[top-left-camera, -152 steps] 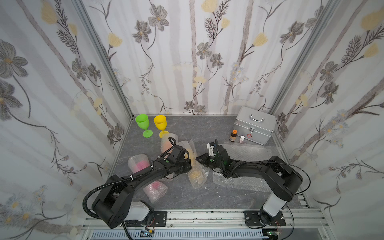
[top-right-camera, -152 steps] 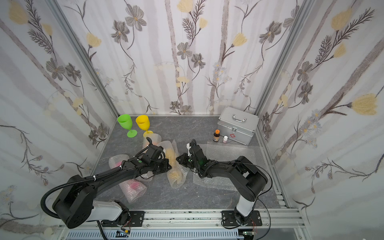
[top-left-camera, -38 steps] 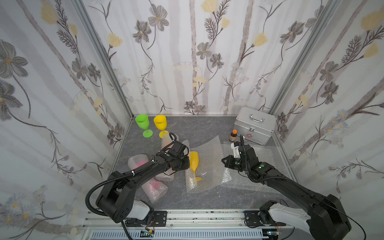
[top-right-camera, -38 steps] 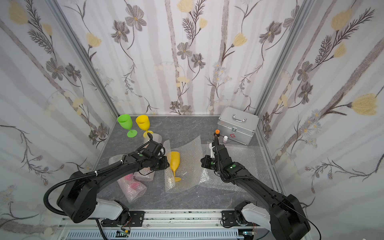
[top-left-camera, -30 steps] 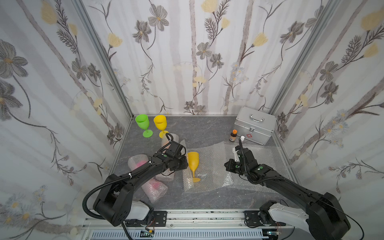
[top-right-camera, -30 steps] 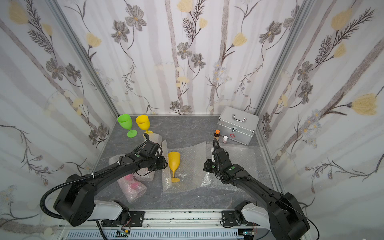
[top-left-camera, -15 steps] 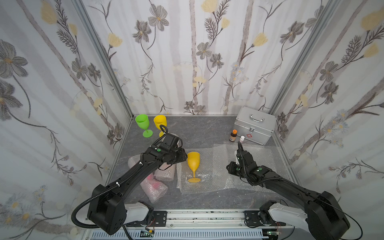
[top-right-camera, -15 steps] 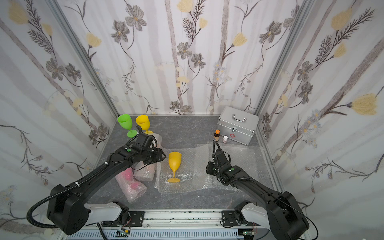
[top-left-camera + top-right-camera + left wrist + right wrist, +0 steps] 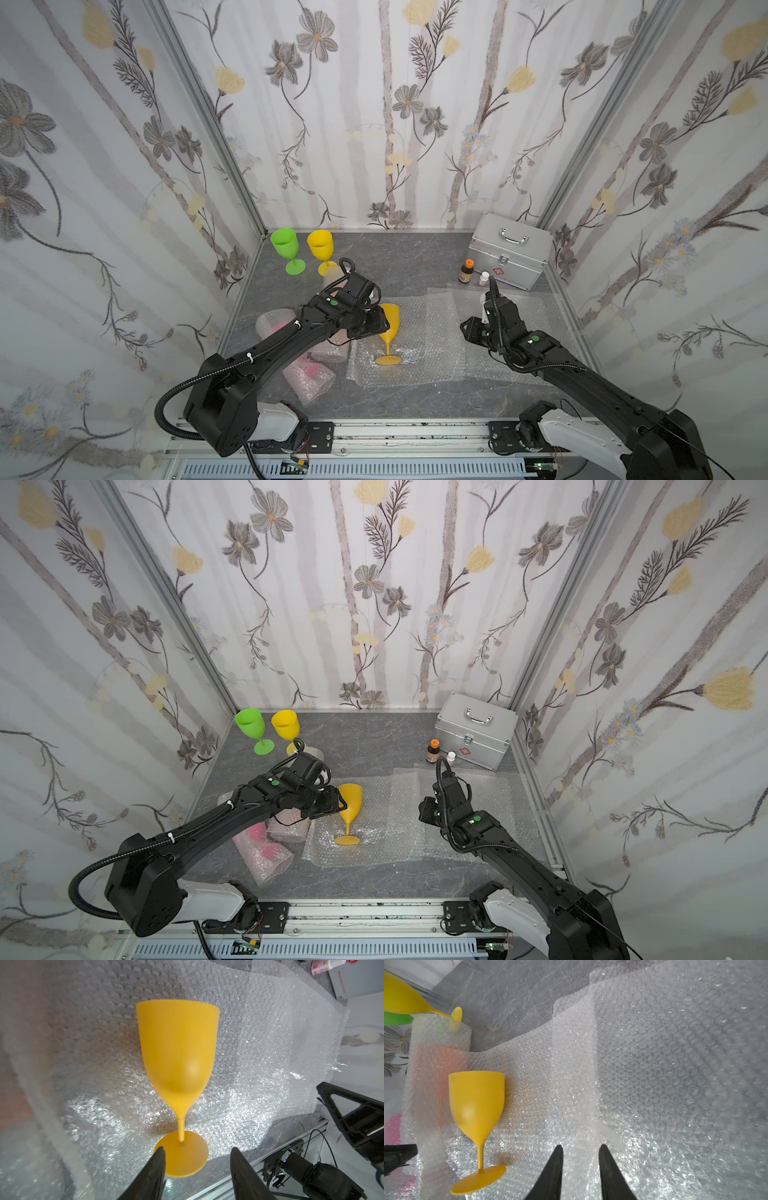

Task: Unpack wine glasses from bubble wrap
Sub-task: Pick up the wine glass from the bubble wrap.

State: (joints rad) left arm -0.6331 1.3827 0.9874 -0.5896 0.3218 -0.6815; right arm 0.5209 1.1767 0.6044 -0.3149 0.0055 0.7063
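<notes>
An amber-yellow wine glass (image 9: 390,322) (image 9: 351,802) (image 9: 178,1053) (image 9: 476,1097) lies on its side on a flat sheet of bubble wrap (image 9: 436,332) (image 9: 386,825) mid-table. My left gripper (image 9: 376,326) (image 9: 196,1150) is open just beside its bowl, touching nothing. My right gripper (image 9: 470,330) (image 9: 580,1147) hovers open over the sheet's right part, holding nothing. Lime green (image 9: 286,247) and yellow (image 9: 321,247) glasses stand at the back left. Rolled wrap tubes lie on the left: one with pink inside (image 9: 309,376) (image 9: 272,322), one with orange inside (image 9: 440,1059).
A silver metal case (image 9: 509,257) stands at the back right, with a brown orange-capped bottle (image 9: 467,271) and a small white bottle (image 9: 484,277) in front of it. More flat wrap (image 9: 532,307) covers the right side. Papered walls close in three sides.
My left gripper has opened and moved a little closer to the amber glass, which stays on its side. My right gripper has gone from shut to open, and the sheet now lies flatter.
</notes>
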